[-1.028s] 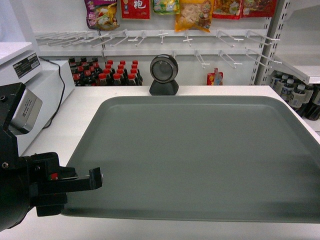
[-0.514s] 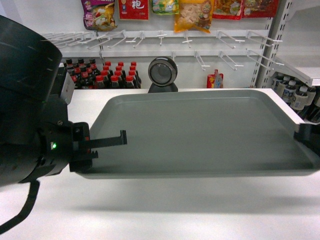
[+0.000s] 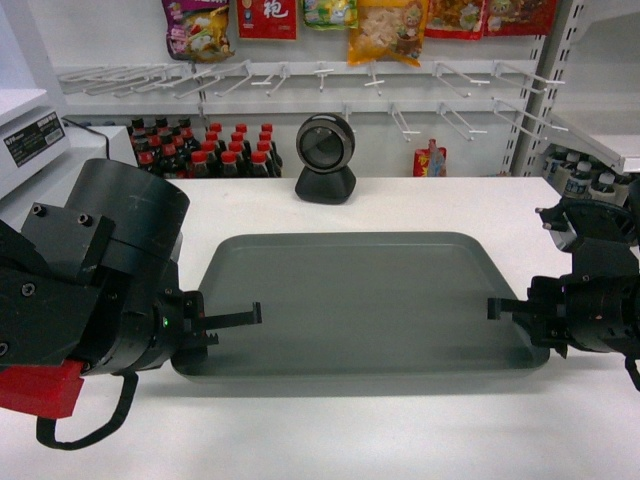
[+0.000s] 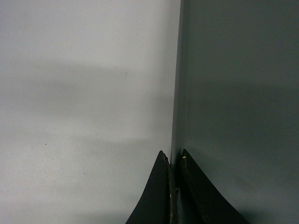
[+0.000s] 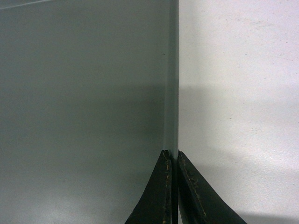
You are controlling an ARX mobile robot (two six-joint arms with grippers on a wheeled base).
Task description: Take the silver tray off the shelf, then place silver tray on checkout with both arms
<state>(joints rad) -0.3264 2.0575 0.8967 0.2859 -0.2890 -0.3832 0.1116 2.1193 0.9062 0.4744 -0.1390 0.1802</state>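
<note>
Two grippers hold my silver tray (image 3: 365, 300) level: left gripper (image 3: 235, 318) and right gripper (image 3: 505, 308) have jaws clamped on opposite short rims, so it sits evenly at the tabletop (image 3: 420, 430), before the barcode scanner (image 3: 326, 155).

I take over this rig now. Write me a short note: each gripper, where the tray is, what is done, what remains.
Left gripper: shut on the silver tray's left rim.
Right gripper: shut on its right rim.
Tray: off the shelf, over the white checkout, level, between both arms. A shadow shows under its front edge; whether it rests on the counter I cannot tell.
Done: pickup and carry.
Left: set it fully down, open both grippers, pull back.
</note>
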